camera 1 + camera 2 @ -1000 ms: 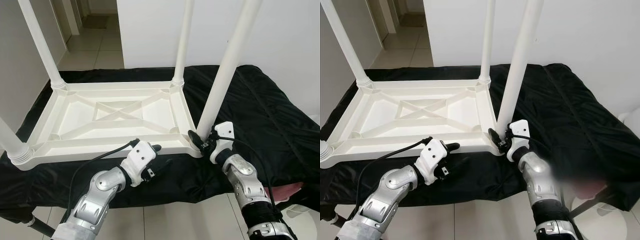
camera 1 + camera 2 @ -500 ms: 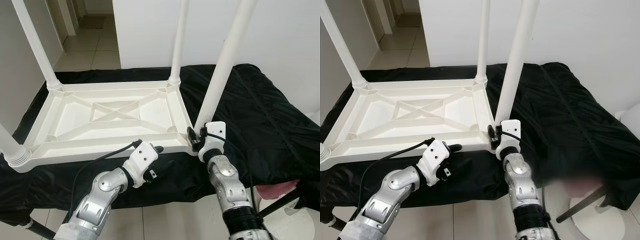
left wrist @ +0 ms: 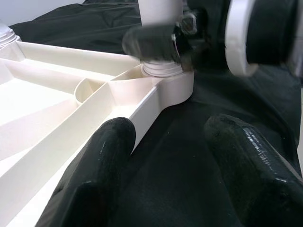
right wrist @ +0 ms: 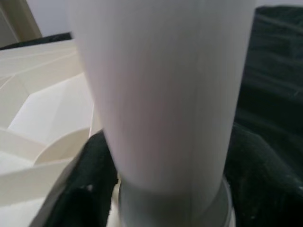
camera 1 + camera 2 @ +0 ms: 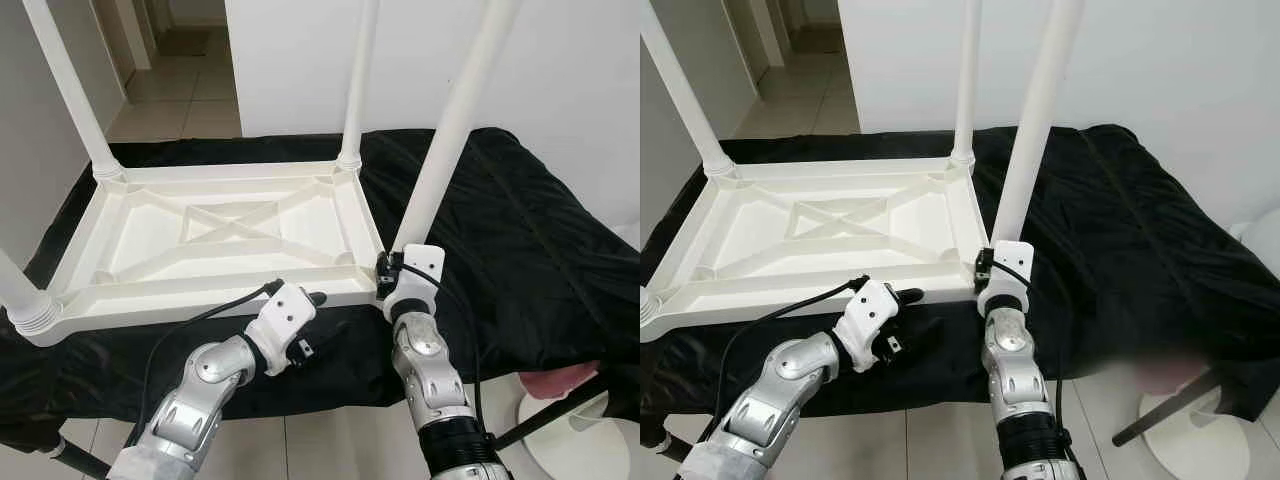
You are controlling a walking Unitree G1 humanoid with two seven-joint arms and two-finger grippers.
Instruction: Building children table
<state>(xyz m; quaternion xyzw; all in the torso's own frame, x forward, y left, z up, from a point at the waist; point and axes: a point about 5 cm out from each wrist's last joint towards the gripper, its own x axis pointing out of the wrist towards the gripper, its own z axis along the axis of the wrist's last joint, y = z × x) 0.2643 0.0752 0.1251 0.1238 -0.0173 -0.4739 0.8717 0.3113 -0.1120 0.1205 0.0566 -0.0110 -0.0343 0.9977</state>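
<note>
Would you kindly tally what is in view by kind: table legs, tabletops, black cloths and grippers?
Table legs: 4 (near right, far right, far left, near left)
Tabletop, upside down: 1
Black cloth: 1
Grippers: 2 (left gripper, right gripper)
Total: 8

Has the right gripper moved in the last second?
Yes. The right gripper has swung leftward around the table leg, its forearm now nearly below the tabletop corner.
</note>
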